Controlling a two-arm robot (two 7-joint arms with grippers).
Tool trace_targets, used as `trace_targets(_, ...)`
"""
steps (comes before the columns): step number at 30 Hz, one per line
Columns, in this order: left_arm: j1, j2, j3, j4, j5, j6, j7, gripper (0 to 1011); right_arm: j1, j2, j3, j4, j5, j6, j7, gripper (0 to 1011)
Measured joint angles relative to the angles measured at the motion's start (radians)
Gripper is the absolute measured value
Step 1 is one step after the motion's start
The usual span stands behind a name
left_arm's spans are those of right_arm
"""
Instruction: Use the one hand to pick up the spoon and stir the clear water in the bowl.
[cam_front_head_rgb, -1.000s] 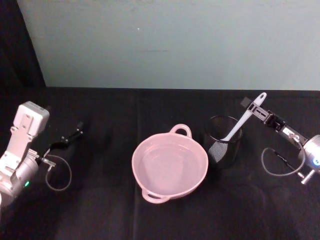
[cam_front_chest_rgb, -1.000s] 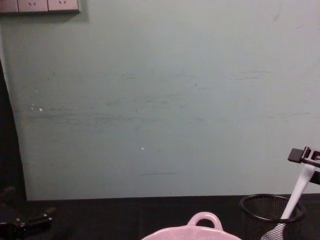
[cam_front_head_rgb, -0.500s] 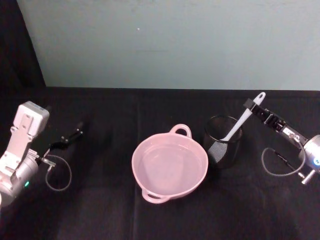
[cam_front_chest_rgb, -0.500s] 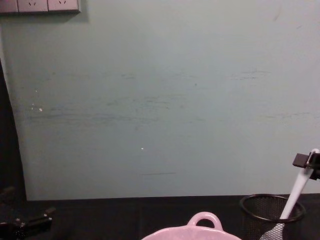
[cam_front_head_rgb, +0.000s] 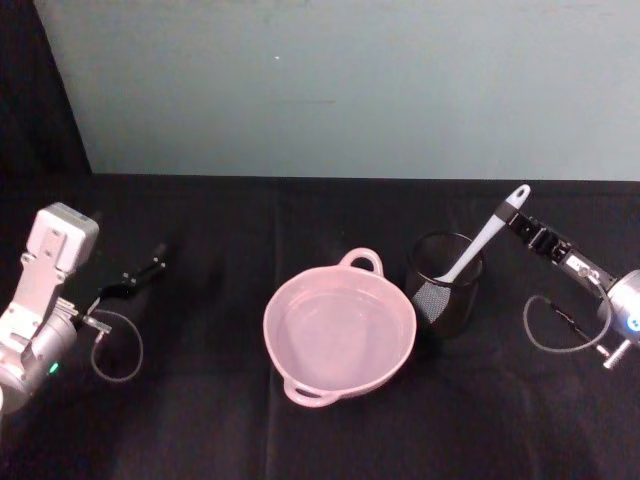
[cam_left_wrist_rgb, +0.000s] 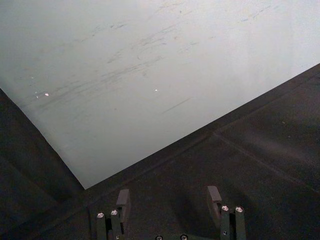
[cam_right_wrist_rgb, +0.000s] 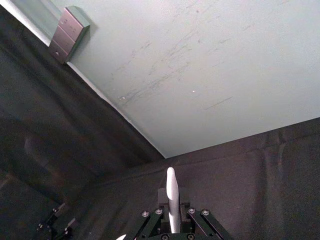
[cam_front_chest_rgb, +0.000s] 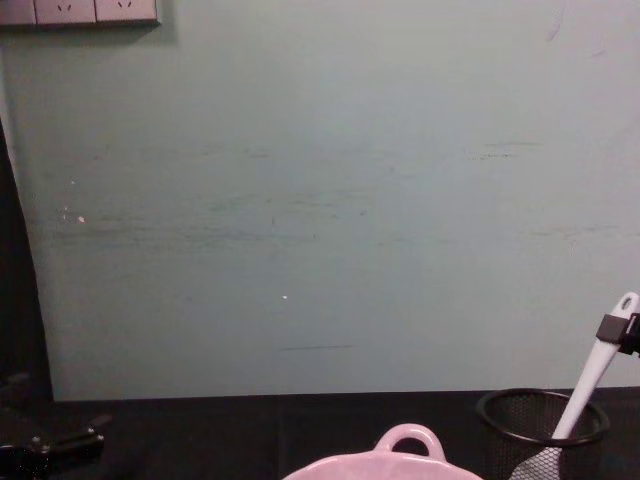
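The white spoon (cam_front_head_rgb: 481, 243) stands in a black wire-mesh cup (cam_front_head_rgb: 446, 302), with its handle leaning up toward the right. My right gripper (cam_front_head_rgb: 512, 213) is shut on the upper handle. In the right wrist view the spoon (cam_right_wrist_rgb: 171, 192) rises between the fingers of the right gripper (cam_right_wrist_rgb: 171, 216). The chest view shows the spoon (cam_front_chest_rgb: 588, 378) with the right gripper (cam_front_chest_rgb: 617, 328) clamped just below its tip. Left of the cup sits the pale pink bowl (cam_front_head_rgb: 272, 345) holding clear water, and its loop handle (cam_front_chest_rgb: 408, 438) shows in the chest view. My left gripper (cam_front_head_rgb: 146, 271) (cam_left_wrist_rgb: 168, 200) rests open at the far left.
The table is covered in black cloth (cam_front_head_rgb: 200, 420). A pale green wall (cam_front_head_rgb: 350, 90) runs along the back edge. The mesh cup's rim (cam_front_chest_rgb: 500, 405) stands close to the right of the bowl. A cable loop (cam_front_head_rgb: 548, 325) hangs by my right wrist.
My right gripper has stayed in place, and its fingers have closed from either side onto the spoon handle. The left arm has not moved.
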Motion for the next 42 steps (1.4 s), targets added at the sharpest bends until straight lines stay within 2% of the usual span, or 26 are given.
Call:
trace_targets(7,0.0,0.0,0.0,0.0,0.0,0.0,0.0,1005,0.0,0.0,0.0,0.0,0.0,0.0,0.0,123)
trace_targets(13,0.0,0.0,0.0,0.0,0.0,0.0,0.0,1005,0.018,0.087,-0.038,-0.075,-0.075,-0.012,-0.001,123)
trace_targets(15,0.0,0.0,0.0,0.0,0.0,0.0,0.0,1005,0.03,0.133,-0.051,-0.125,-0.112,-0.009,-0.011,123)
trace_targets(16,0.0,0.0,0.0,0.0,0.0,0.0,0.0,1005,0.03,0.133,-0.051,-0.125,-0.112,-0.009,-0.011,123)
trace_targets(19,0.0,0.0,0.0,0.0,0.0,0.0,0.0,1005,0.047,0.188,-0.058,-0.196,-0.158,0.002,-0.025,123)
trace_targets(20,0.0,0.0,0.0,0.0,0.0,0.0,0.0,1005,0.047,0.188,-0.058,-0.196,-0.158,0.002,-0.025,123)
trace_targets(23,0.0,0.0,0.0,0.0,0.0,0.0,0.0,1005,0.068,0.226,-0.062,-0.254,-0.195,0.016,-0.032,123)
trace_targets(31,0.0,0.0,0.0,0.0,0.0,0.0,0.0,1005,0.133,0.263,-0.077,-0.324,-0.232,0.057,-0.01,123)
trace_targets(35,0.0,0.0,0.0,0.0,0.0,0.0,0.0,1005,0.212,0.267,-0.107,-0.33,-0.238,0.091,0.043,123)
trace_targets(36,0.0,0.0,0.0,0.0,0.0,0.0,0.0,1005,0.212,0.267,-0.107,-0.33,-0.238,0.091,0.043,123)
trace_targets(42,0.0,0.0,0.0,0.0,0.0,0.0,0.0,1005,0.303,0.261,-0.167,-0.334,-0.27,0.123,0.083,123)
